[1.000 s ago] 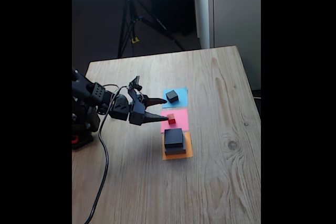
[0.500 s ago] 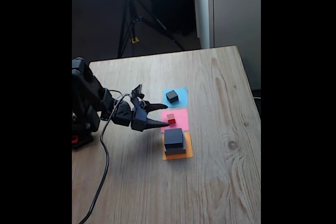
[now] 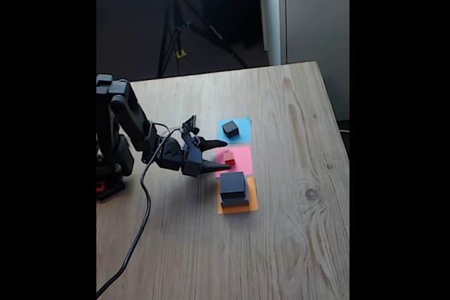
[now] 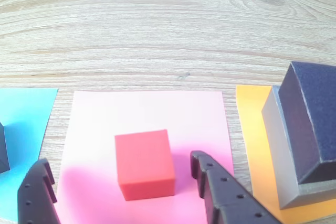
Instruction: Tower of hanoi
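Note:
The tiny red cube (image 4: 145, 163) (image 3: 229, 157) rests on the pink paper square (image 4: 147, 114). My gripper (image 4: 119, 174) (image 3: 221, 156) is open, one finger on each side of the cube without touching it. On the orange paper (image 4: 253, 129), the medium black block (image 4: 311, 114) (image 3: 233, 184) sits on the wide flat grey block (image 4: 277, 145) (image 3: 235, 201). The small dark grey block (image 3: 230, 128) stands on the blue paper (image 3: 242, 128); in the wrist view its corner (image 4: 2, 150) shows at the left edge.
The three papers lie in a row on a wooden table (image 3: 295, 173). My arm's base (image 3: 109, 166) stands at the table's left edge with a black cable (image 3: 140, 223) trailing toward the front. A tripod (image 3: 179, 26) stands behind the table.
The arm has reached forward and lowered. The open fingers have slid toward the pink paper and now straddle the red cube. No block has moved.

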Motion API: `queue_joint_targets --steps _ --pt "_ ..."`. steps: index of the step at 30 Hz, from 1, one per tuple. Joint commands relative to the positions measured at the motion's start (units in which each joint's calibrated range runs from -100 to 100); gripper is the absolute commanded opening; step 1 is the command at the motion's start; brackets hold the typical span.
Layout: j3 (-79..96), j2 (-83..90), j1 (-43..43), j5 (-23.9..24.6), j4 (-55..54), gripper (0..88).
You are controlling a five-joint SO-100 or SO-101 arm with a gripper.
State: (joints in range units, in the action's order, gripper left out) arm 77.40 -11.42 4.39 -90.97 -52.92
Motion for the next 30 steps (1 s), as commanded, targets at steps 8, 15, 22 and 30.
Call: queue_joint_targets --steps 8,15,22,30 --pt "-3.31 -1.08 -1.0 -3.84 0.84 26.8" --pt "-3.58 -0.39 -0.92 -3.84 2.7 25.2" --pt "-3.13 0.14 -1.34 -4.01 3.19 20.6" --pt "-2.86 0.44 -1.42 -5.52 4.16 11.2"
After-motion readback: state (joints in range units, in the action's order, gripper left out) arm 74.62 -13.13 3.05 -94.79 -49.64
